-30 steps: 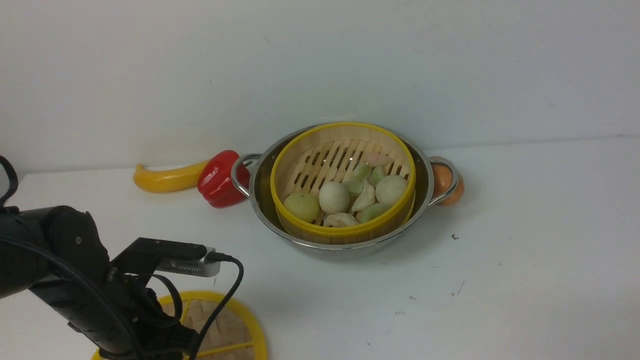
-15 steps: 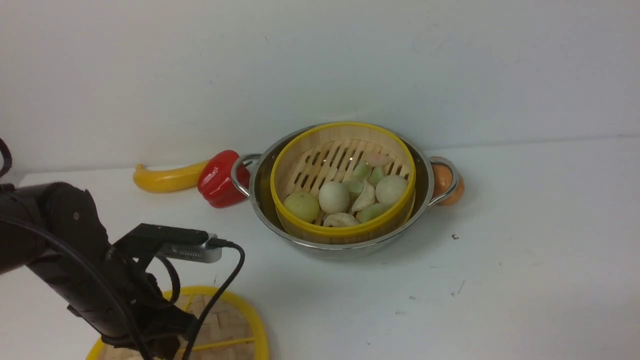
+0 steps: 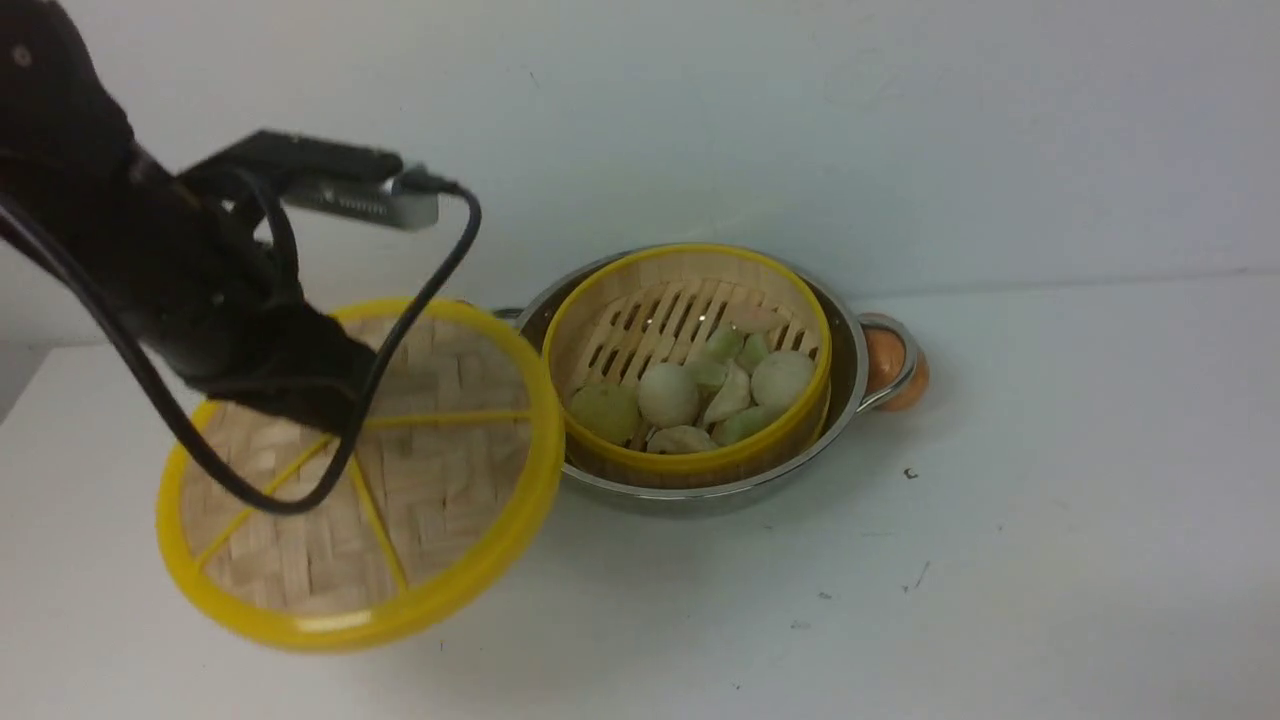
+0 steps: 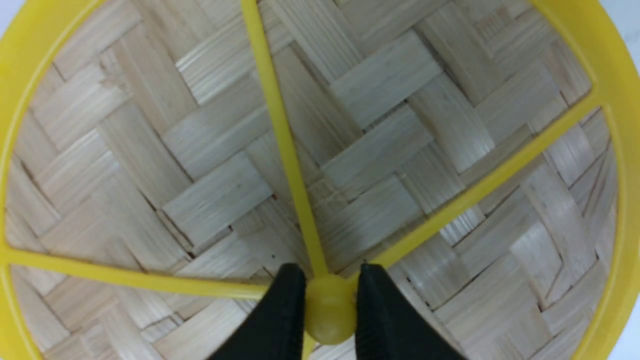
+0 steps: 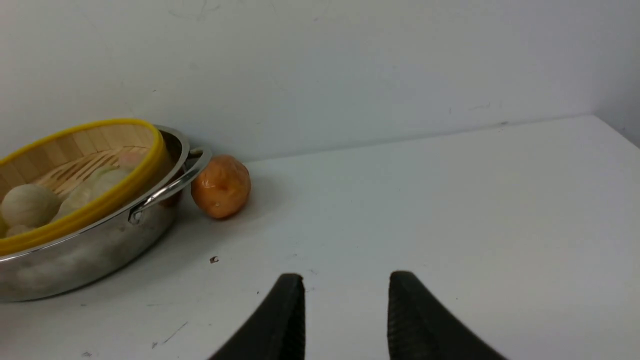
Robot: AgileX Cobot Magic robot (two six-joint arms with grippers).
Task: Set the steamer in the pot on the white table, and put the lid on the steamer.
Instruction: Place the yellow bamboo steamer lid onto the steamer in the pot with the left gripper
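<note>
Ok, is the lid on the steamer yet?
No, the lid hangs tilted in the left gripper, jaws shut on its hub, left of the steamer, which stands uncovered in the pot.

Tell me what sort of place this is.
Probably a robot test bench staged as a kitchen: bare white table, blank wall, a pot holding a steamer of dumplings, the left gripper holding the lid.

The lid (image 3: pixel 440 500) blocks the pot's (image 3: pixel 700 495) left side. Room is open above the basket (image 3: pixel 700 465) and on the right.
</note>
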